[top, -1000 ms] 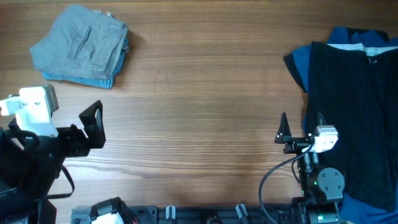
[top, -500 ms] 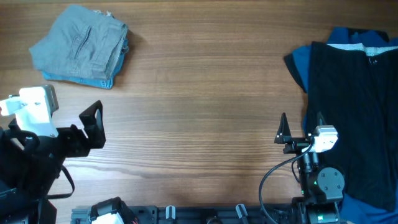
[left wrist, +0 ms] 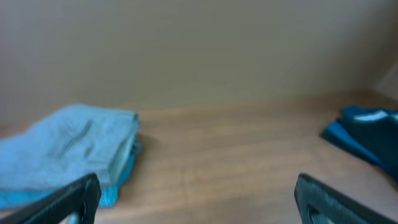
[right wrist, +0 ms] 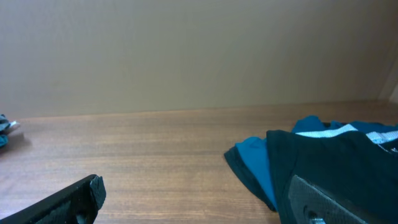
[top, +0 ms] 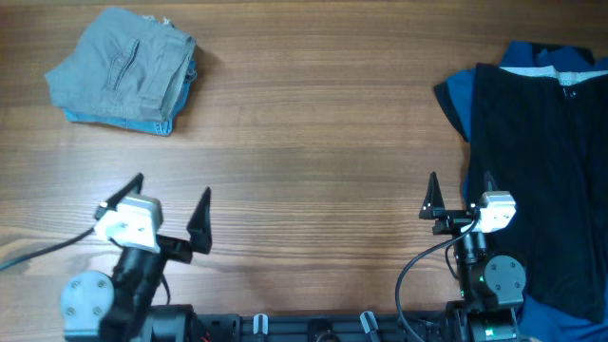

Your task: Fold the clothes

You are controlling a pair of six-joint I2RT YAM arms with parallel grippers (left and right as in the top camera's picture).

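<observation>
The grey shorts lie folded at the far left of the table, stacked on the light-blue denim shorts. The stack also shows, blurred, in the left wrist view. My left gripper is open and empty near the front left edge, well short of the stack. My right gripper is open and empty near the front right edge, its right finger at the edge of the black garment.
A large black garment lies over a blue garment at the right edge of the table, seen also in the right wrist view. Bare wooden tabletop lies between the two piles.
My left arm has swung from the far left edge in toward the table front, and its gripper now points up the table. The right arm and the clothes have not moved.
</observation>
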